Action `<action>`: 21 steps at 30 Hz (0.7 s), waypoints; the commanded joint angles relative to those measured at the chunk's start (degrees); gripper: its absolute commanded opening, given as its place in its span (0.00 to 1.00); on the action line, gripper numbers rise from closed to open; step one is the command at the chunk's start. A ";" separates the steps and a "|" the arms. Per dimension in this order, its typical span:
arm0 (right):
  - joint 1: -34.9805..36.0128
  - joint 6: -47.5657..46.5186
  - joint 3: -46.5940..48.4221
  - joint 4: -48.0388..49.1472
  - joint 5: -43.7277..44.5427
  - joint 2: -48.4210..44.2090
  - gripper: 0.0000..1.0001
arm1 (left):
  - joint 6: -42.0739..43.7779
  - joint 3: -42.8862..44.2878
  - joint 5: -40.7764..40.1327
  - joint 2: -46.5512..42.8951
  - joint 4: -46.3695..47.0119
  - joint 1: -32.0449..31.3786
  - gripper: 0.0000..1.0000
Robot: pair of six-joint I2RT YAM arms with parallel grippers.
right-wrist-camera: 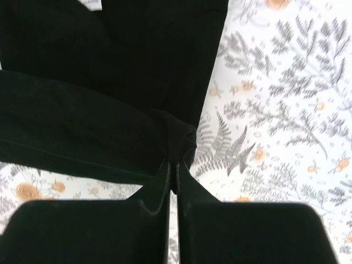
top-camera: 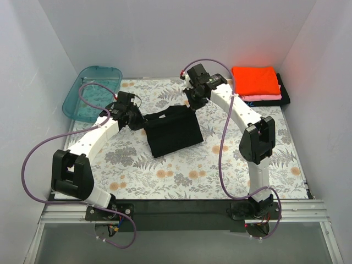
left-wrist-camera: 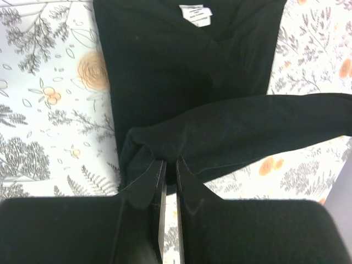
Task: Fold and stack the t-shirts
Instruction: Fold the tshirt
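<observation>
My left gripper (left-wrist-camera: 170,163) and right gripper (right-wrist-camera: 172,163) each pinch the near edge of the black t-shirt (top-camera: 175,135), mid tabletop (top-camera: 165,179). Risk: shallow bites; uneven travel could slip cloth, skewing the fold.

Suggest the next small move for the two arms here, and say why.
Probably carry both tools together away from the arm bases, laying the held edge over the rest of the black shirt. The left tool and right tool are each shut on one end of its near edge, which is raised and stretched between them, while the rest lies flat, only partly folded.
</observation>
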 commanded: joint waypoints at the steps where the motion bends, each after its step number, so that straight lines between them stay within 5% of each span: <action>1: -0.72 -1.79 -0.48 8.50 1.62 0.57 0.01 | 1.50 -1.26 -2.73 0.79 5.73 0.93 0.00; 21: -2.91 -3.03 -15.61 31.88 -0.75 3.20 0.01 | 1.06 -8.20 -6.07 9.49 21.46 2.16 0.00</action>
